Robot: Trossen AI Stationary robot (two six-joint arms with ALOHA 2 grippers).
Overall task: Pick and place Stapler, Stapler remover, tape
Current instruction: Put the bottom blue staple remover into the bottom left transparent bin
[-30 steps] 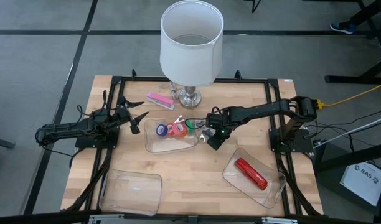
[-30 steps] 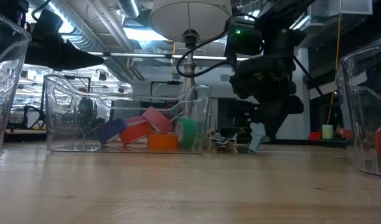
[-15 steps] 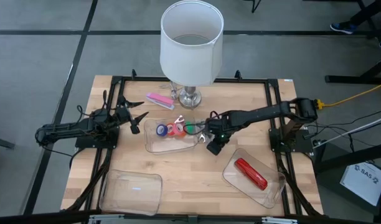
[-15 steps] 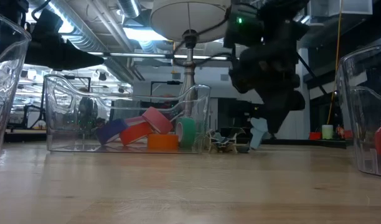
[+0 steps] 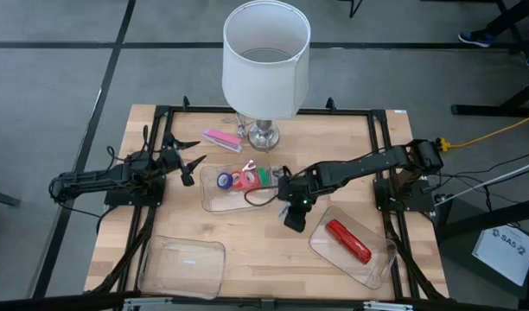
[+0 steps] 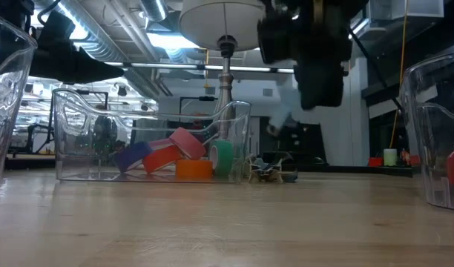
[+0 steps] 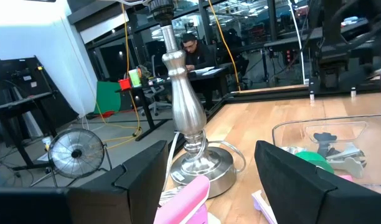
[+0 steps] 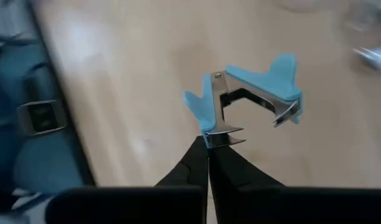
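Observation:
My right gripper [image 8: 208, 144] hangs above the table just right of the clear tape box [image 5: 214, 200] and is shut on a blue stapler remover [image 8: 249, 90], which shows blurred in the low view as the stapler remover [image 6: 281, 123]. Coloured tape rolls [image 5: 241, 180] lie in that box. A pink stapler [image 5: 221, 138] lies flat by the lamp base, and a red stapler [image 5: 347, 241] lies in the right tray. My left gripper [image 5: 194, 164] waits open at the table's left side, near the pink stapler [image 7: 185, 200]. My right gripper pinches the stapler remover between its two fingertips at the clawed end of one jaw, below one blue wing. The claws and wings stick out beyond the fingertips. The remover is lifted clear of the table.
A white-shaded lamp [image 5: 265, 60] stands at the far middle on a metal base [image 7: 197, 168]. An empty clear tray [image 5: 182, 266] sits near left, and the right tray [image 5: 381, 263] sits near right. Small metal pieces [image 6: 271, 173] lie beside the tape box. Bare wood lies between the trays.
My right gripper has risen and drawn toward the table's near edge, staying shut. The stapler remover has gone from just above the tabletop beside the tape box to well clear of it.

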